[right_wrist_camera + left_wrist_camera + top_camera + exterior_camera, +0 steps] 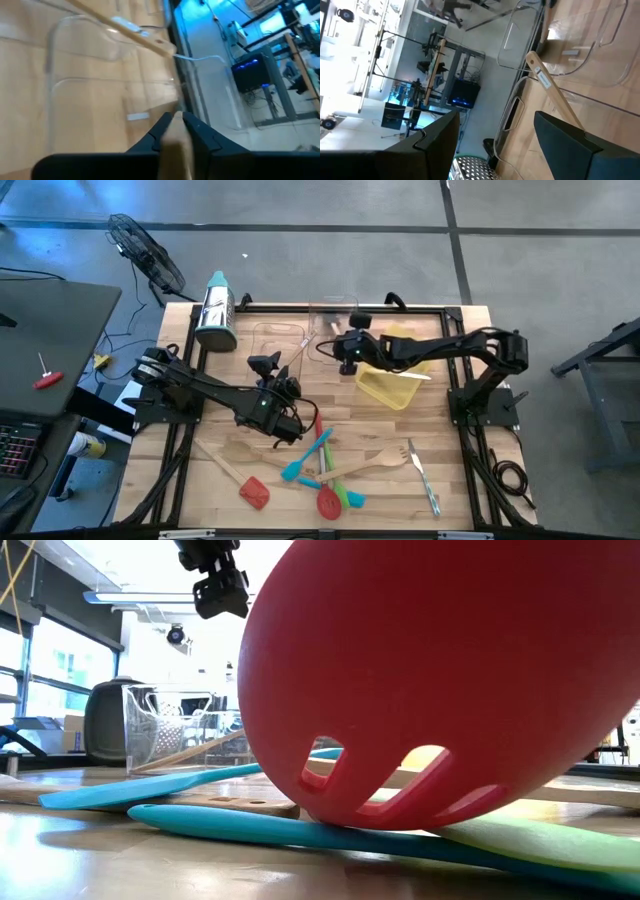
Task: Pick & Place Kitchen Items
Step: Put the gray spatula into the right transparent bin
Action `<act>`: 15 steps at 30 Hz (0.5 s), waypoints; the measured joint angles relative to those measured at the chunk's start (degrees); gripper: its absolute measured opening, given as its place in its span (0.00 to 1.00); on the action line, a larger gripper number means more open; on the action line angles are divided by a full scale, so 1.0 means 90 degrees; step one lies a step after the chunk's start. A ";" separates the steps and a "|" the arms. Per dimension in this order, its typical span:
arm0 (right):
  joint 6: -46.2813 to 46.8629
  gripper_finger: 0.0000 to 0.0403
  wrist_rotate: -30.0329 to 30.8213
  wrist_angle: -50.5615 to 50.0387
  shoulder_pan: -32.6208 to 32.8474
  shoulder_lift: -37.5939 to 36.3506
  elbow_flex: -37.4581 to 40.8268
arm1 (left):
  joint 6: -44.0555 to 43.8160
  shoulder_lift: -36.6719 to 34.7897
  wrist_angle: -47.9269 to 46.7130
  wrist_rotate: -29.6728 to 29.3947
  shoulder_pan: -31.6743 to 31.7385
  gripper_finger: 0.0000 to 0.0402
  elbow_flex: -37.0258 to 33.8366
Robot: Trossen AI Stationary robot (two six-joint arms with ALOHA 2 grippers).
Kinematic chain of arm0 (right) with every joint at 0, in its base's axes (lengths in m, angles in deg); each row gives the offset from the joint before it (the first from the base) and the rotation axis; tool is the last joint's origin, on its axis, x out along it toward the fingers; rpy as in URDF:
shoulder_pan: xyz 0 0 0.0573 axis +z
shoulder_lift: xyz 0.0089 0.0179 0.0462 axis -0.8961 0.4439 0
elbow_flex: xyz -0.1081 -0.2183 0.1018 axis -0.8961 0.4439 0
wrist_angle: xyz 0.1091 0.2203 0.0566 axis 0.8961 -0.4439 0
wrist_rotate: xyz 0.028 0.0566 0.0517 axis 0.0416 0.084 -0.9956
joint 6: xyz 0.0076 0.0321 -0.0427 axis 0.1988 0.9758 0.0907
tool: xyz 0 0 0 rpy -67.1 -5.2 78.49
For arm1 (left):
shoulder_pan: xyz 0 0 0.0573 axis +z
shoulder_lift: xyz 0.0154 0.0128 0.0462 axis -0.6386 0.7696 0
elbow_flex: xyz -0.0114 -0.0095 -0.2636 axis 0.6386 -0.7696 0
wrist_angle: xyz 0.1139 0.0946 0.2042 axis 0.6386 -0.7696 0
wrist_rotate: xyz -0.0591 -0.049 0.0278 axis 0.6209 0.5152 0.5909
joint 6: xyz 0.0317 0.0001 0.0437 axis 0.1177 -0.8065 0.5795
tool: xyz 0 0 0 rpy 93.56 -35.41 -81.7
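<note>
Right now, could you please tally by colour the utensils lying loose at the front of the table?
Red: 2, a spatula and a slotted spoon
Teal: 2, a long turner and a short scraper
Green: 1, a green scraper
Wooden: 2, a wooden spoon and a wooden fork
Metal: 1, a knife
Total: 8, as far as the overhead view shows

In the low view, we find a red slotted spoon head (440,670) so close to the camera that it blocks most of the table, its top and right side cut off by the frame. Behind it, the box grater (165,730) shows only partly. In the right wrist view, a pale wooden piece (175,145) between the fingers is blurred; we cannot identify it.
</note>
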 joint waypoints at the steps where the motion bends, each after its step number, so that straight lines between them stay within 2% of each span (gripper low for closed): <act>1: 0.0003 0.09 -0.0035 0.0009 0.0004 0.0060 0.0000 | 0.0000 0.0000 0.0004 0.0006 0.0000 0.62 0.0000; 15: 0.0016 0.17 -0.0056 0.0045 0.0222 0.0213 0.0017 | 0.0000 0.0000 0.0004 0.0044 0.0000 0.62 -0.0002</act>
